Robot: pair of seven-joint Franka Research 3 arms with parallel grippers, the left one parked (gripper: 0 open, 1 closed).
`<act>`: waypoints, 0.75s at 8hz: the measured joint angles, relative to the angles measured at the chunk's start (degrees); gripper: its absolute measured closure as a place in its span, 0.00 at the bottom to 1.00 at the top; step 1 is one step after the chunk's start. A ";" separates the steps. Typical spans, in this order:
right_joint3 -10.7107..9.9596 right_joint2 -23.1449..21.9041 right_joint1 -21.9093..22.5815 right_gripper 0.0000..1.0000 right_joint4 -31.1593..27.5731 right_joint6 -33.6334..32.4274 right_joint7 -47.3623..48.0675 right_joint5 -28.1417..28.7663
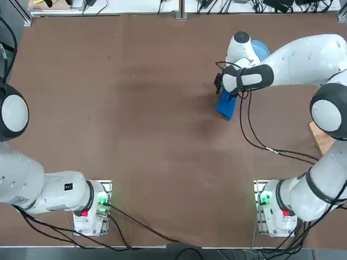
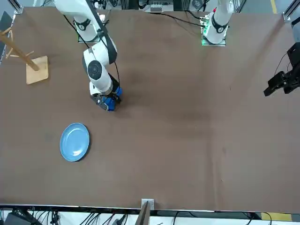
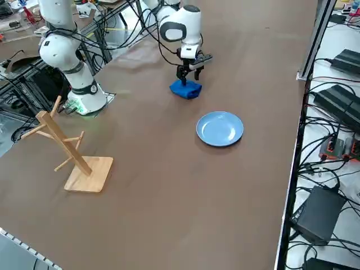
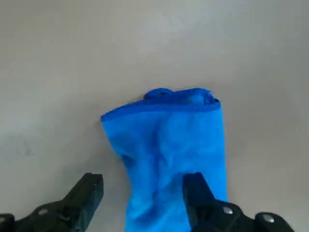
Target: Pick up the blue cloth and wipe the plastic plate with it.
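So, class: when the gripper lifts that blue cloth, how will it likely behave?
The blue cloth lies bunched in soft folds, so it will probably droop and hang limp. It looks thin, so likely light. The open right gripper hangs just above it; one pinched fold may lift while the rest trails.

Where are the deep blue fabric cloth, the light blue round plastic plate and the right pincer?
Deep blue fabric cloth (image 4: 169,145): right wrist view, middle of its folded body.
Light blue round plastic plate (image 2: 74,142): front view, centre of its dish.
Right pincer (image 4: 142,193): right wrist view, midway between its open fingertips.

Right pincer (image 2: 105,101) hangs over blue cloth (image 2: 111,102).
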 joint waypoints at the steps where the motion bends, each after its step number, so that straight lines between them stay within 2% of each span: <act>1: -0.06 0.12 -0.02 0.00 -0.75 0.53 0.01 -0.20; 4: -0.13 0.14 -0.06 0.01 -1.00 0.78 0.01 -1.70; 6: -0.28 0.14 -0.12 0.41 -1.00 0.80 0.02 -3.57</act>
